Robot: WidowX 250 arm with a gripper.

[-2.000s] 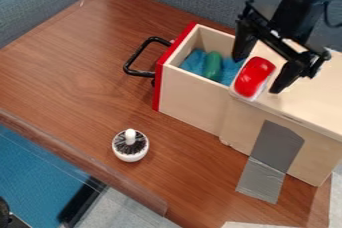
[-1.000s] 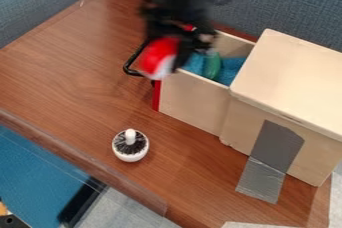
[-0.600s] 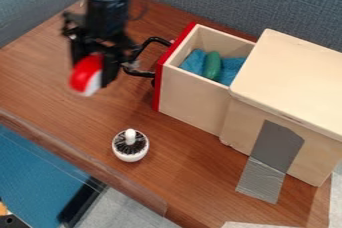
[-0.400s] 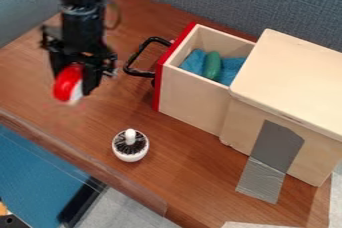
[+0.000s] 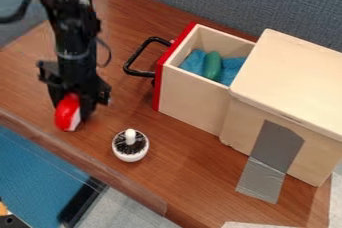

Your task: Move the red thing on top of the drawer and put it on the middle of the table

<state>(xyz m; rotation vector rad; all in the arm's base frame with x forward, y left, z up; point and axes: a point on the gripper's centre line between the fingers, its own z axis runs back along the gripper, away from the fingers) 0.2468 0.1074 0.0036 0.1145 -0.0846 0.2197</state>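
Holding one red-and-white thing (image 5: 67, 113): black hand (image 5: 73, 111), near front edge of desk (image 5: 100, 170). Risk: early release could send it rolling off.

Bare counter (image 5: 140, 22) gives a wide way through from its upper left corner down between the arm (image 5: 72, 37) and the drawer's handle (image 5: 138, 53), which juts out towards the left edge. A narrower lane runs between the drawer (image 5: 194, 97) and the white bristled object (image 5: 130, 144); that object stands near the lower edge. The tall wooden box (image 5: 294, 82) blocks low passage to the right; the drawer's open top gives access from above.
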